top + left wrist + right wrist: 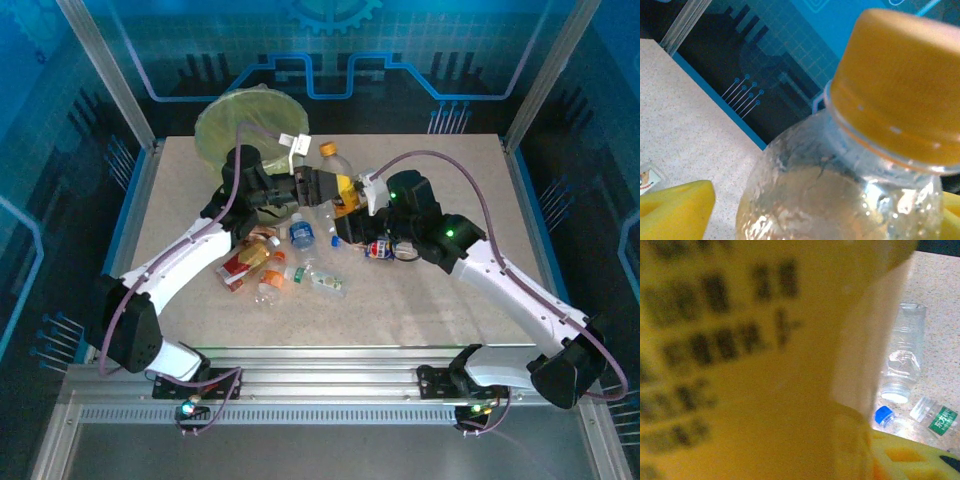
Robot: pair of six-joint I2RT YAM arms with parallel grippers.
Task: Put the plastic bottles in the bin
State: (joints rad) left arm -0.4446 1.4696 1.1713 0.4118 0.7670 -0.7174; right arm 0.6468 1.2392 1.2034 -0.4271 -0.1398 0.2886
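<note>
A clear plastic bottle [341, 182] with an orange cap [900, 85] and a yellow label [740, 365] hangs above the table's middle. My right gripper [360, 202] is shut on its labelled body, one yellow finger [912, 457] showing at the lower right. My left gripper [316, 186] stands open around the bottle's shoulder [840, 190]. Its yellow fingertips [675, 210] sit on either side, with a gap on the left one. The bin [250, 120], lined in yellow-green, stands at the back left behind the left arm. Several more bottles [302, 233] lie on the table below.
Loose bottles lie under and between the arms: a red-labelled one [240, 262], an orange-capped one [272, 280], a green-labelled one [325, 282] and a blue-red one [385, 249]. The right wrist view has a clear white-capped bottle [902, 355] and a blue cap [883, 415]. Glass walls enclose the table.
</note>
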